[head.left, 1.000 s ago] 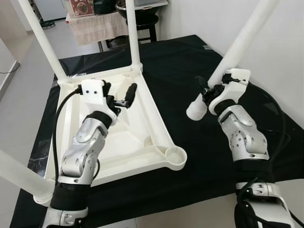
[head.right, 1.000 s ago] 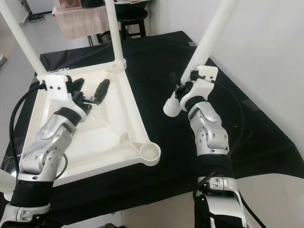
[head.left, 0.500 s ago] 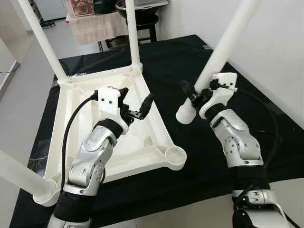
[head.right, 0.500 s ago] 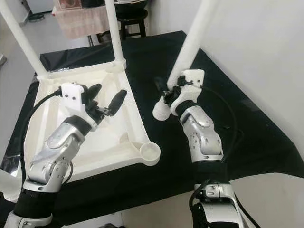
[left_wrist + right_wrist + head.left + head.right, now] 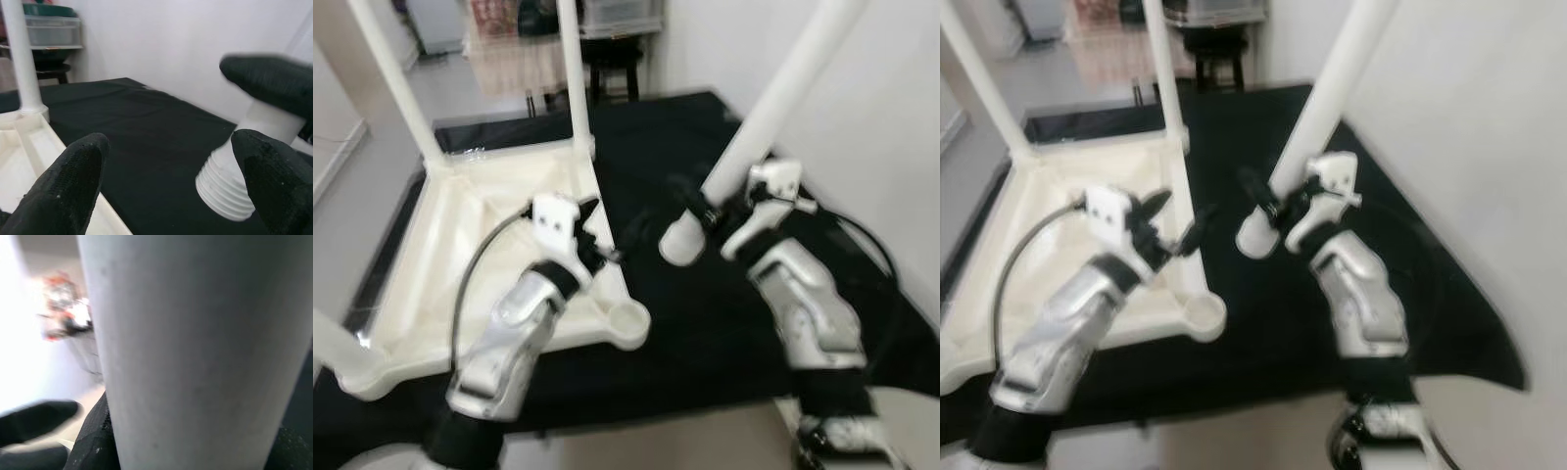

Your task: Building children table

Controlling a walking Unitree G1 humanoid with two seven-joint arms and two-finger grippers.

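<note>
The white table top (image 5: 460, 225) lies upside down on a black cloth. Two legs stand in its far corners, one at the left (image 5: 396, 88) and one at the right (image 5: 573, 78), and a third leg (image 5: 333, 343) rises from the near left corner. The near right socket (image 5: 628, 318) has no leg in it. My right gripper (image 5: 705, 201) is shut on the fourth leg (image 5: 773, 98), which is held tilted, its threaded end (image 5: 230, 188) above the cloth right of the table. My left gripper (image 5: 612, 230) is open over the table's right rim, close to that end.
The black cloth (image 5: 705, 323) covers a raised bench under the table. A white wall (image 5: 891, 117) stands close on the right. A dark stool (image 5: 612, 64) and a draped stand (image 5: 514, 64) are beyond the far edge. Bare floor (image 5: 352, 176) lies to the left.
The right gripper has carried the leg leftward, nearer the table. The left gripper has moved right, to the table's right rim. The head view has shifted and blurred.
</note>
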